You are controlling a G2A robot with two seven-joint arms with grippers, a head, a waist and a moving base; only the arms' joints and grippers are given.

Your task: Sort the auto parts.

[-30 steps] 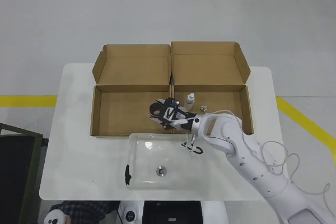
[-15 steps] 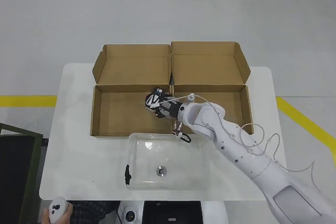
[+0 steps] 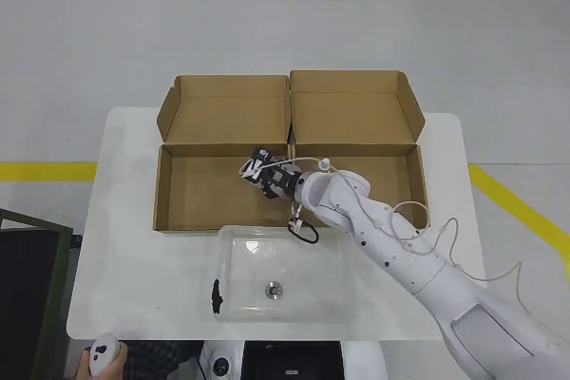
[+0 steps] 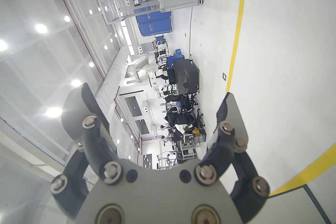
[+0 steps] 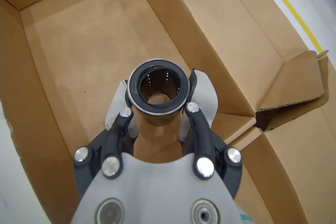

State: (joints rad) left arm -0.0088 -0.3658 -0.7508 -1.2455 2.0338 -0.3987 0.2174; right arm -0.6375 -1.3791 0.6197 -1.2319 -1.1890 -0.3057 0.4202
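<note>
Two right-arm fingers (image 5: 206, 96) pinch the bearing (image 5: 157, 106) between them.

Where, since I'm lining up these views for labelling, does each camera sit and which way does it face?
Top view: above the arms, looking down on the table, cardboard box and clear bin; the right arm shows.
Left wrist view: on the left wrist, facing out into the hall; the open left gripper shows.
Right wrist view: on the right wrist, looking into the cardboard box; the right gripper holds a bearing.
Shared: top and right wrist views both show that box and right gripper.
</note>
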